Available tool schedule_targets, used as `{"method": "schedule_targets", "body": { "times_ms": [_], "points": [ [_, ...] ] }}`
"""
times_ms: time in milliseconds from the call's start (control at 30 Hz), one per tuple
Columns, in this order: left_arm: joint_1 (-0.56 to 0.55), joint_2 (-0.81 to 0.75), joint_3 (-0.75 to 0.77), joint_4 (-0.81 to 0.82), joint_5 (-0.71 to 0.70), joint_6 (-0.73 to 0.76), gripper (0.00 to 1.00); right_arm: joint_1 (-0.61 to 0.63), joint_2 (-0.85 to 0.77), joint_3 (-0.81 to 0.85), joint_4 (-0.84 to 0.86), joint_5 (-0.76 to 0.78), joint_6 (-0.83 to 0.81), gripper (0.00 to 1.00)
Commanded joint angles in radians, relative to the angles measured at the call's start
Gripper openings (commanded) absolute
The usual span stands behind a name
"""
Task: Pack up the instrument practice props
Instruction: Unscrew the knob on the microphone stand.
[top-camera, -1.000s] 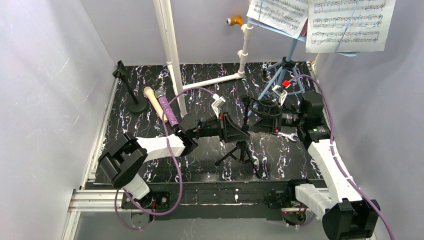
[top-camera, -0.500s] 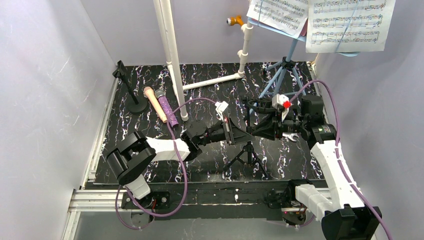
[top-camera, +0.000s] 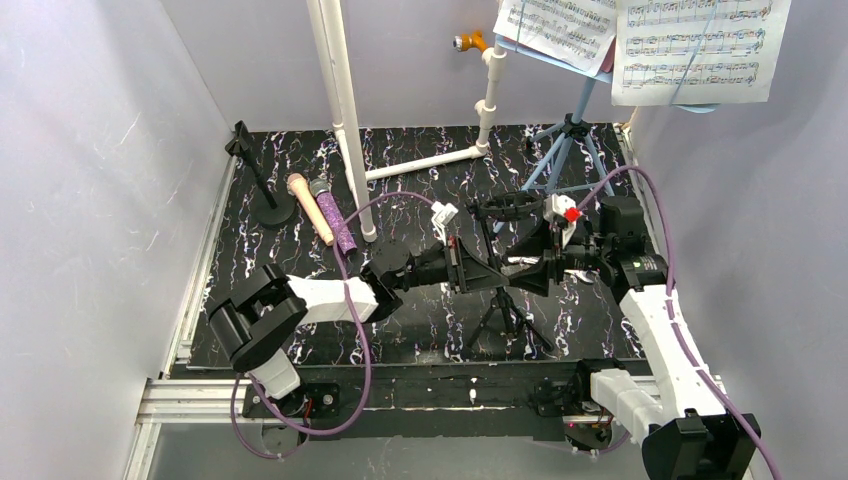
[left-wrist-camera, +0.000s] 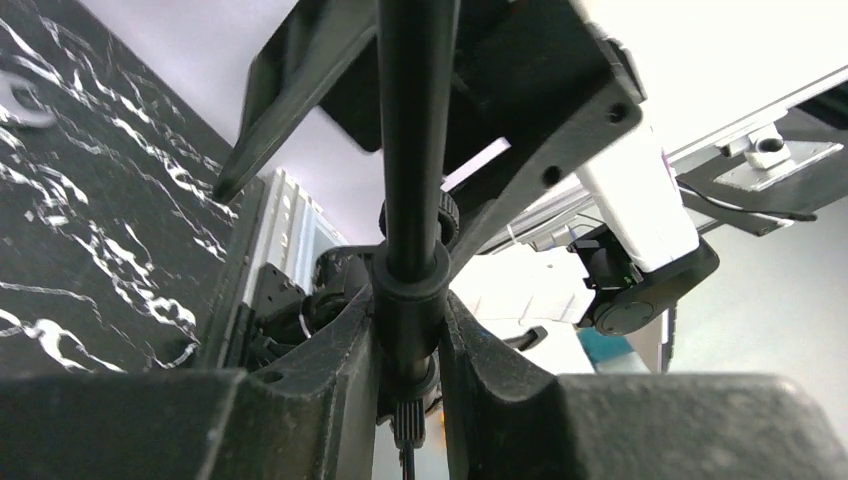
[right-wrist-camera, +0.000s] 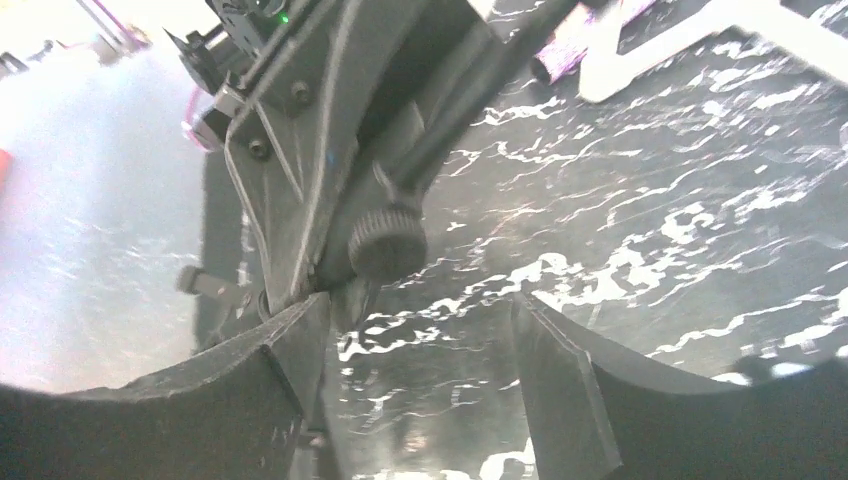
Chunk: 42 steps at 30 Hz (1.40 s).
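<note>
The black marbled table (top-camera: 290, 150) fills the floor of the white-walled booth, and the black tripod (top-camera: 510, 318) is near its front edge, a little right of the middle, with its legs spread. Whether the legs rest on the table or hang just above it cannot be told.

Behind the tripod and to its right rises the light-blue music stand (top-camera: 563, 140). Its rack is high above the tripod, and the sheet-music pages (top-camera: 700, 45) lie on that rack. Behind the tripod and to its left stand the white pipes (top-camera: 343, 110), one tall and upright, others running low toward the back wall.

The two arms reach the tripod from either side. The left gripper (left-wrist-camera: 410, 300) comes from the tripod's left and is clenched on its pole, a finger pressed to each side of the collar. The right gripper (right-wrist-camera: 415, 320) is at the tripod's right side, released: its fingers stand wide apart with only table showing between them, and the tripod's knurled knob (right-wrist-camera: 388, 243) lies just past the tips.

Well to the left of the tripod, near the left wall, is the round-base holder (top-camera: 265, 205), upright. Between it and the tripod, the peach microphone (top-camera: 312, 212) and the purple microphone (top-camera: 336, 228) lie side by side, touching.
</note>
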Motion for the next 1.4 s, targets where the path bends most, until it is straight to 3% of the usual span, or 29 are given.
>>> {"method": "schedule_targets", "body": {
  "times_ms": [0, 67, 333, 533, 733, 1033, 1367],
  "points": [
    [0.042, -0.137, 0.016, 0.063, 0.005, 0.133, 0.00, 0.008, -0.021, -0.077, 0.326, -0.069, 0.589, 0.77],
    [0.047, -0.166, 0.011, -0.003, 0.030, 0.186, 0.00, 0.000, -0.025, -0.096, 0.424, -0.083, 0.744, 0.78],
    [0.053, -0.250, -0.007, -0.146, 0.065, 0.347, 0.00, -0.009, 0.006, -0.046, 0.494, -0.095, 1.000, 0.81],
    [0.053, -0.267, 0.002, -0.199, 0.067, 0.394, 0.00, -0.027, 0.054, -0.027, 0.553, -0.104, 1.227, 0.89],
    [0.049, -0.252, 0.019, -0.204, 0.050, 0.408, 0.00, -0.024, 0.062, -0.035, 0.533, -0.109, 1.307, 0.91],
    [0.031, -0.225, 0.058, -0.216, 0.027, 0.444, 0.00, -0.014, 0.064, -0.043, 0.532, -0.108, 1.335, 0.75],
    [0.013, -0.185, 0.083, -0.220, 0.005, 0.453, 0.00, 0.002, 0.074, -0.059, 0.571, -0.083, 1.371, 0.66]
  ]
}}
